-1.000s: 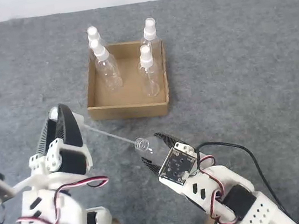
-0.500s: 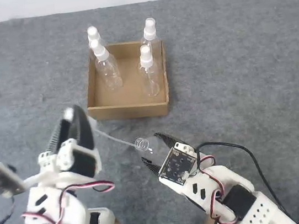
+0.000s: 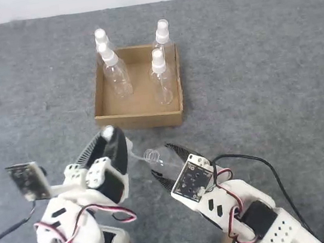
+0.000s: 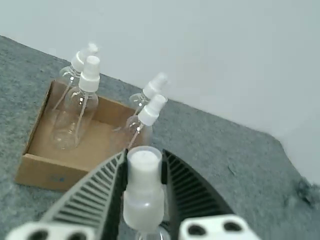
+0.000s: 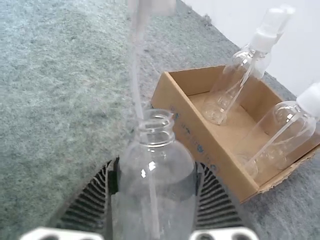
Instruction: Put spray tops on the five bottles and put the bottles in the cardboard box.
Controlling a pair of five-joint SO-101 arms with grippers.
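Found the left gripper [image 4: 144, 159] closed on the white spray top [image 4: 144, 192], fingers pressed against both sides of the cap. Found the right gripper [image 3: 160, 159] closed around the body of the open bottle [image 5: 152, 165], held above the grey counter [image 3: 263, 71] just in front of the cardboard box [image 3: 140, 119], between the two arms. Noted the neck turned toward the left gripper, apparently to present the opening to the top.

Traced the dip tube [image 5: 136, 85] from the spray top down through the neck and into the bottle. Saw the cap above the neck, not yet seated. Judged the split of grips deliberate: one gripper to steady the bottle, the other to lower and fasten the top. Judged careful alignment necessary, since the tube ran at a slant and could bind on the rim.

Counted four capped bottles [image 3: 116, 73] standing in the box, two along each side. Judged the bare floor between them and toward the front wall sufficient for the fifth.

Noted small blue print on the front wall of the box, too small to read. Found no label or writing on any bottle or top.
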